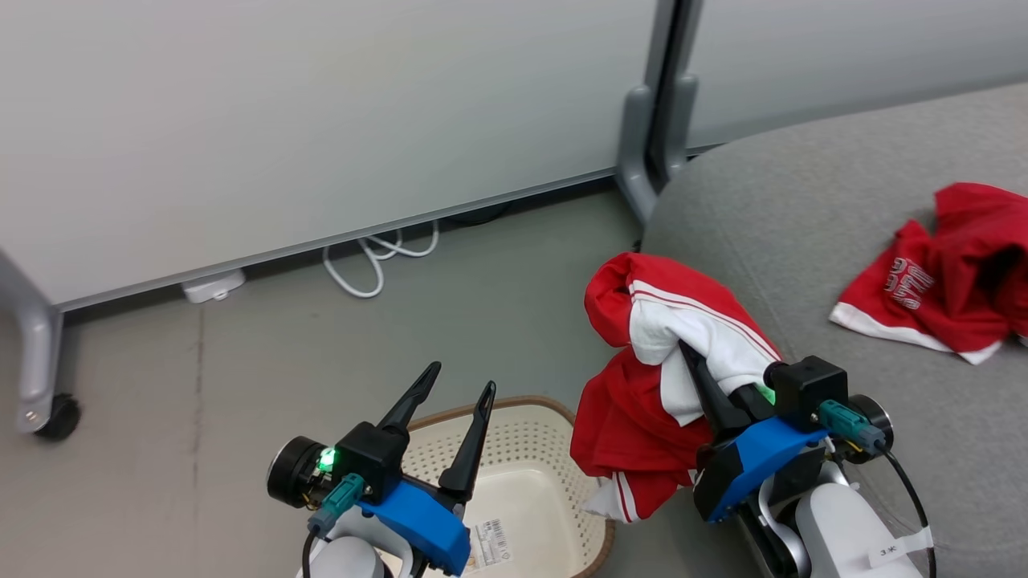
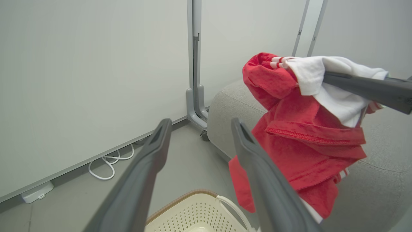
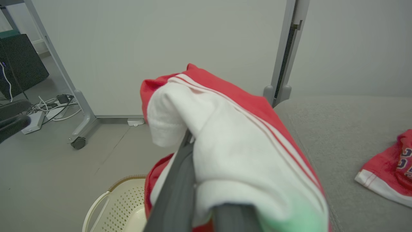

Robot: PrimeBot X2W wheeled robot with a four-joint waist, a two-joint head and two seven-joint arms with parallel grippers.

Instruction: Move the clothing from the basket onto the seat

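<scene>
My right gripper [image 1: 689, 351] is shut on a red garment with white panels and striped trim [image 1: 642, 377]. The garment hangs in the air between the basket and the seat's left edge, draped over the fingers [image 3: 180, 180]. A second red garment with white lettering [image 1: 940, 273] lies on the grey seat [image 1: 803, 209]. The cream perforated basket [image 1: 554, 449] stands on the floor and shows a label sticker inside. My left gripper [image 1: 463, 377] hovers open above the basket's left part, with nothing between its fingers [image 2: 141, 174].
White partition panels stand behind, with a grey post [image 1: 654, 120] at the seat's corner and a castor foot [image 1: 56, 417] at the far left. A white cable [image 1: 377, 257] and a power strip [image 1: 213, 286] lie along the panel's base. Grey floor stretches left of the basket.
</scene>
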